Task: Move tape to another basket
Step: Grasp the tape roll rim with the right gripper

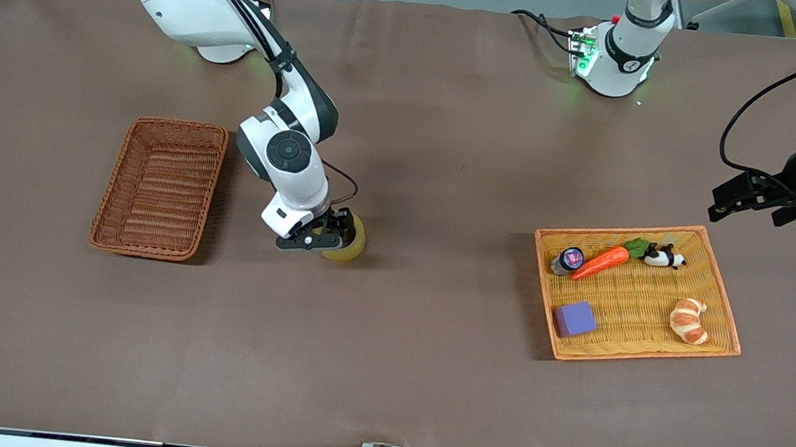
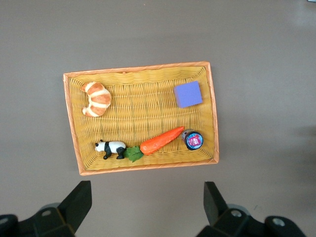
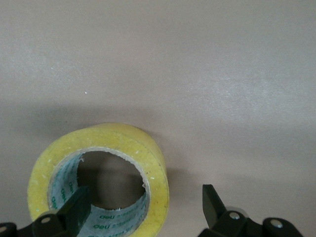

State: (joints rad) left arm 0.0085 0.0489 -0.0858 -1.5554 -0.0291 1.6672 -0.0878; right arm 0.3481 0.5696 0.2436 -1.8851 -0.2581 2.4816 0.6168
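Note:
The tape [image 1: 352, 244], a yellowish roll, lies on the brown table cloth between the two baskets. It fills the lower part of the right wrist view [image 3: 98, 136]. My right gripper [image 1: 327, 235] is down at the roll, open: one finger [image 3: 74, 207] is over the core hole and the other is outside the roll's wall. The dark reddish-brown wicker basket [image 1: 181, 124] stands toward the right arm's end and holds nothing I can see. My left gripper [image 1: 746, 206] is open and holds nothing, up in the air beside the yellow tray [image 1: 641, 353], and waits.
The yellow tray [image 2: 138, 68] holds a croissant [image 1: 689, 321], a purple block [image 1: 575, 319], a carrot [image 1: 602, 261], a toy panda [image 1: 663, 257] and a small jar [image 1: 568, 260]. Cables lie along the table's front edge.

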